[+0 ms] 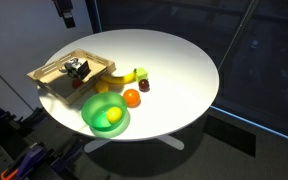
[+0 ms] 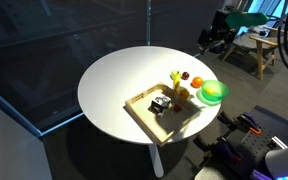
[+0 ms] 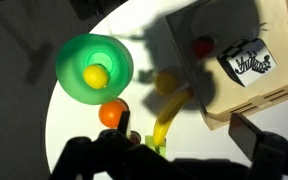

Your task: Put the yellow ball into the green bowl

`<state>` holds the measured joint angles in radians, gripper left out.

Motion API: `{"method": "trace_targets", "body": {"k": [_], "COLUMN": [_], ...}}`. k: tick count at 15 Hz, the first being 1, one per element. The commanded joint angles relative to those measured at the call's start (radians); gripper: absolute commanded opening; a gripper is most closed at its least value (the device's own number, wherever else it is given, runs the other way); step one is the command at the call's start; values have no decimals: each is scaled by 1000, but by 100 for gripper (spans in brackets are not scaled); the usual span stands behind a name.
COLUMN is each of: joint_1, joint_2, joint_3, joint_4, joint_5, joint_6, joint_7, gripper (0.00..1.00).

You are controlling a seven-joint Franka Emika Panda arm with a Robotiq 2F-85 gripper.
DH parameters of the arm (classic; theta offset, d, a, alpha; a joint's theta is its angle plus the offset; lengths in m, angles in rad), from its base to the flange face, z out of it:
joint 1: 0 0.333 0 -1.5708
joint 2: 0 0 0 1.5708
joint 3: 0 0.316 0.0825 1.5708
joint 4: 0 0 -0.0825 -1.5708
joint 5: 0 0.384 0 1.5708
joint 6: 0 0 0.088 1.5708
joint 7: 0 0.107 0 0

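Progress: by my reading nothing is done; grasp, carry and drop all remain.
Ball point(image 3: 164, 80): on the surface point(image 1: 174, 60) in shadow, just beside the banana point(image 3: 170, 112), between bowl point(image 3: 69, 55) and tray point(image 3: 264, 95); round, smooth, warm yellow.
Bowl: already holds a paler yellow fruit point(image 3: 95, 75).
Fingers point(image 3: 99, 160): wide apart, empty, well above everything.

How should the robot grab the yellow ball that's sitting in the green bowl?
Probably from straight above, with the fingers closing across the widest middle of the yellow ball. It lies inside the green bowl, whose raised rim blocks a sideways approach. Being round, it has no better side, so any finger direction should work.
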<state>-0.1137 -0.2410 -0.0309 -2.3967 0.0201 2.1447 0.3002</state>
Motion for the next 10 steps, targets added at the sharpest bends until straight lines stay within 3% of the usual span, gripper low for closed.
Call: {"method": "trace_targets", "body": {"k": [1,5,10], "joint_1": [-7,-1,7], "joint_2": [70,124,129], "joint_3": [8,6,-4], "joint_4": [46,62,50], "joint_5": [-12,-17,-1], "joint_6": [33,52,55], "joint_7": [123,198,179], "gripper": [100,100,100]}}
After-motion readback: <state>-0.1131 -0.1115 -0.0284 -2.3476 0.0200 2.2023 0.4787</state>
